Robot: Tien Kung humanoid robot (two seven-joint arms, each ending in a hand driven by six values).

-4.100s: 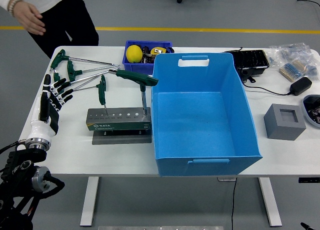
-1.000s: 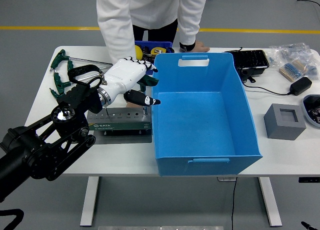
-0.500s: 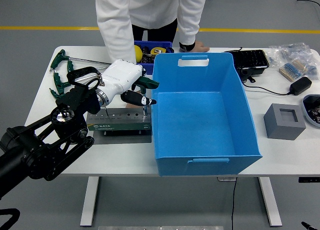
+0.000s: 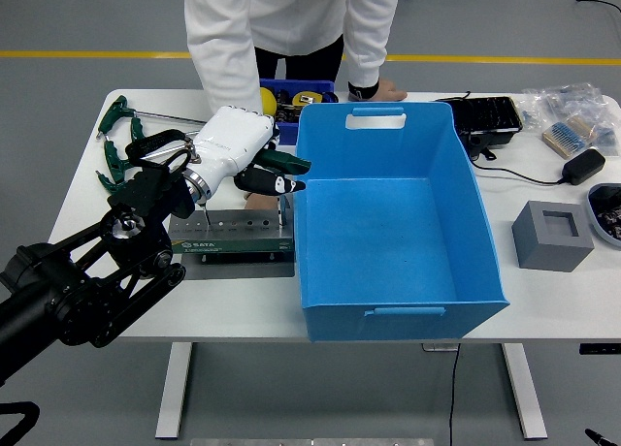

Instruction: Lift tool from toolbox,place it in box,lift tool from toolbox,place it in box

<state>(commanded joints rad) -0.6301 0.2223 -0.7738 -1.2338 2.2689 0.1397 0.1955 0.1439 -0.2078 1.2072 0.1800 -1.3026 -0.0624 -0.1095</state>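
Gripping tool handle [image 4: 289, 161] in fingers [image 4: 269, 183]

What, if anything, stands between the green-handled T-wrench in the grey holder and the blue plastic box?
Only the blue plastic box's own tall left wall. The green-handled T-wrench, gripped by the left hand, must clear that wall; nothing else visible intervenes.
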